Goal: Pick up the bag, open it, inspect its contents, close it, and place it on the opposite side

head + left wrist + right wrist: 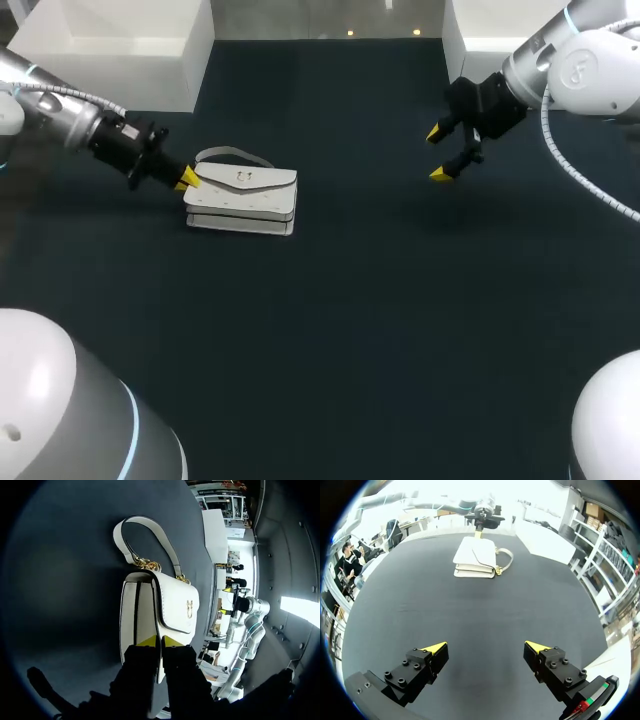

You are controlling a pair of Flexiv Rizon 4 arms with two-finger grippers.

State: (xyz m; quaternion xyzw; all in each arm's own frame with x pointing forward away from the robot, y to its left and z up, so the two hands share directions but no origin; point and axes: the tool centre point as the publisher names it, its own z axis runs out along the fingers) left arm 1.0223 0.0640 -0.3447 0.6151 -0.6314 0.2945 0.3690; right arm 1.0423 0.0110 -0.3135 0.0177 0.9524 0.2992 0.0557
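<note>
Lying on the dark bench (380, 300), a white flap bag (243, 200), curved strap (232, 154), gold clasp (189, 607), left end effector (188, 180) pinching its end, right end effector (437, 154) gaping wide, apart.

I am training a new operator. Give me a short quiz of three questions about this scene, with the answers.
1. True or false: the bag lies on the table with its flap lifted open.
2. Which arm has its fingers at the bag's end? A) left B) right C) both
3. Fill in: the right gripper hangs above the table, apart from the bag, with its fingers ____.

Key:
1. False; the flap is down.
2. A; the left gripper is shut on the bag's end.
3. open
</note>
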